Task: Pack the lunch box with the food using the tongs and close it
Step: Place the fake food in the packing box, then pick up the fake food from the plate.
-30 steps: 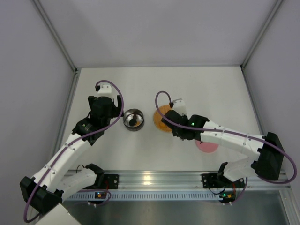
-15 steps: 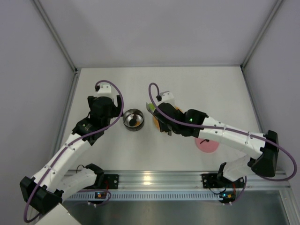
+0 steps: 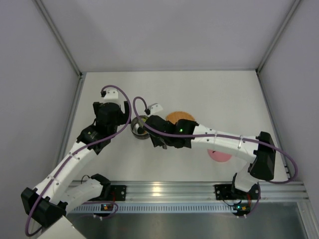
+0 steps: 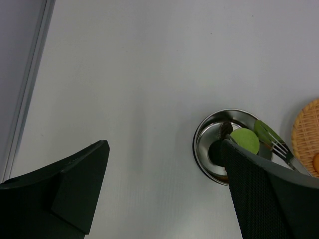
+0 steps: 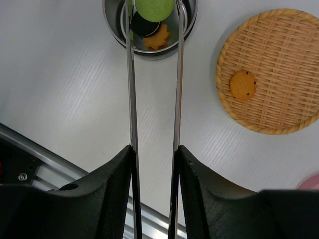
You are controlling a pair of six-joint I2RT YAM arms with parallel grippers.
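Note:
The lunch box, a shiny steel bowl [image 3: 141, 127], stands mid-table; its pink lid [image 3: 219, 155] lies apart to the right. My right gripper [image 5: 154, 149] is shut on the tongs [image 5: 131, 99], one finger pressed against each arm. The tong tips reach over the bowl rim [image 5: 112, 22] with a green piece [image 5: 154, 7] between them. A black piece [image 5: 142, 27] and an orange-brown piece [image 5: 157, 39] lie inside the bowl. Another orange piece [image 5: 242, 84] rests on the woven disc [image 5: 284, 79]. My left gripper [image 4: 164, 149] hangs open just left of the bowl [image 4: 202, 144], holding nothing.
The flat orange woven disc [image 3: 180, 117] sits right of the bowl, partly behind my right arm. Grey walls close off the table at the left, back and right. An aluminium rail [image 3: 164, 191] runs along the near edge.
My right arm has swung left from above the woven disc to above the bowl, carrying the green piece in the tongs. The left arm has not moved.

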